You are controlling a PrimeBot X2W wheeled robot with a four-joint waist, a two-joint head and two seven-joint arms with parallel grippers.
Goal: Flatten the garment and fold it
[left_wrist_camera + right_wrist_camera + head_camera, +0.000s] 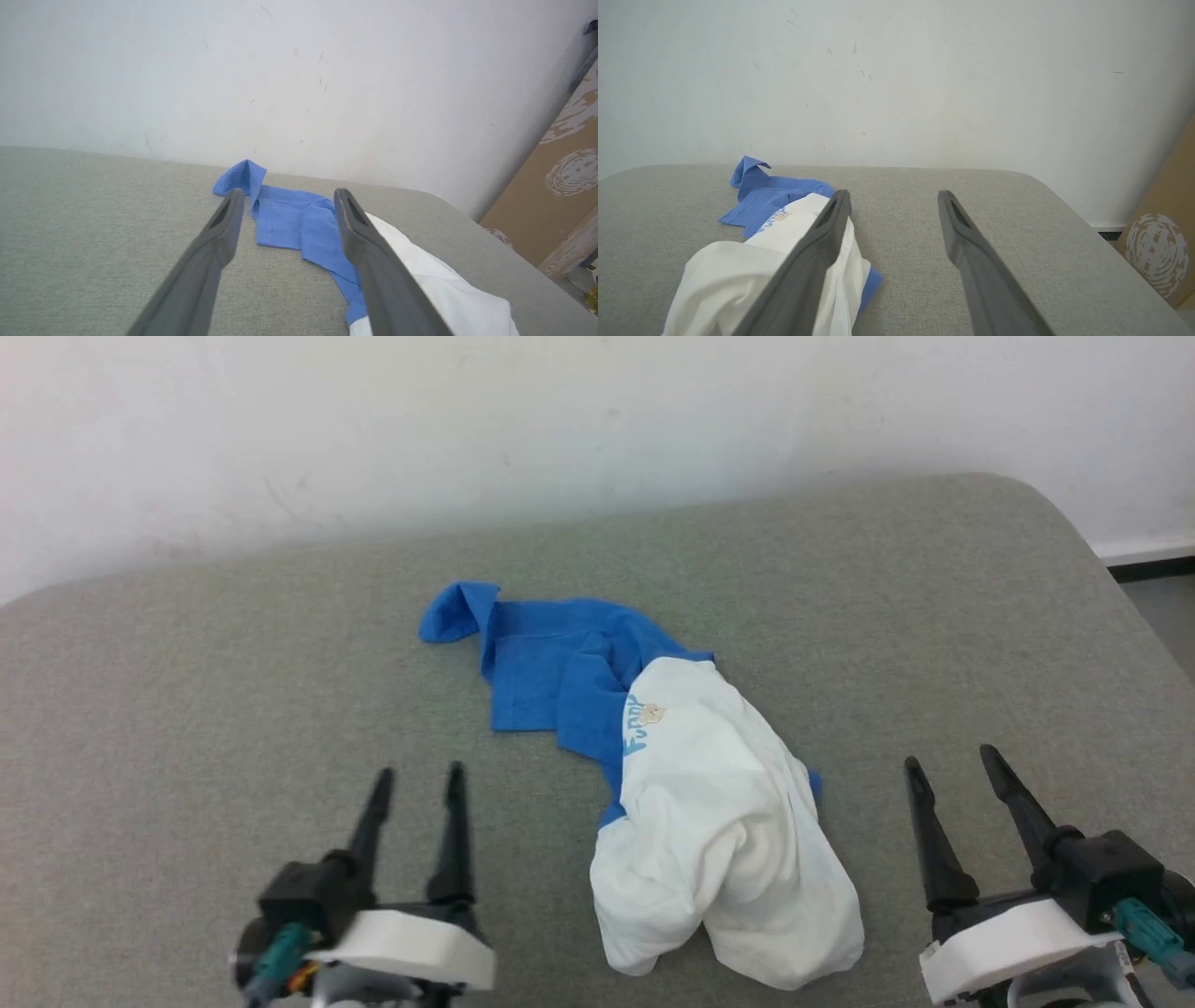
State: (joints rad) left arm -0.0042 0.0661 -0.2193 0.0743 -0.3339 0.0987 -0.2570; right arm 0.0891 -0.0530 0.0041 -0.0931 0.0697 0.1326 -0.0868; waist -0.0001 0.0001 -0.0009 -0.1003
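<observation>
While I keep both arms low at the bottom of the head view, the grey upholstered tabletop (187, 728) runs nearly edge to edge beneath a plain white wall (597, 420). A printed cardboard box (1162, 252) stands off its far corner at the right edge of the right wrist view.

The garment (719, 821) lies crumpled at centre frame. Its white body is bunched into a mound reaching toward the bottom edge, and its blue sleeve is thrown out toward the upper left. I judge the flattening not yet begun, since no hem or shoulder line lies straight.

The left gripper (420, 771) sits at lower left and the right gripper (948, 758) at lower right. Each has its fingers spread wide, holds nothing and stands apart from the cloth. Flanking the heap this way puts one arm within reach of each side, which a two-handed spread would call for.

The sleeve's cuff (457, 611) stands curled upright at the upper left of the heap, a likely first pinch point for my left arm. Light-blue lettering (637, 730) runs sideways along the seam where white meets blue. A small tan figure (651, 714) sits beside it, so the chest seems to lie twisted.
</observation>
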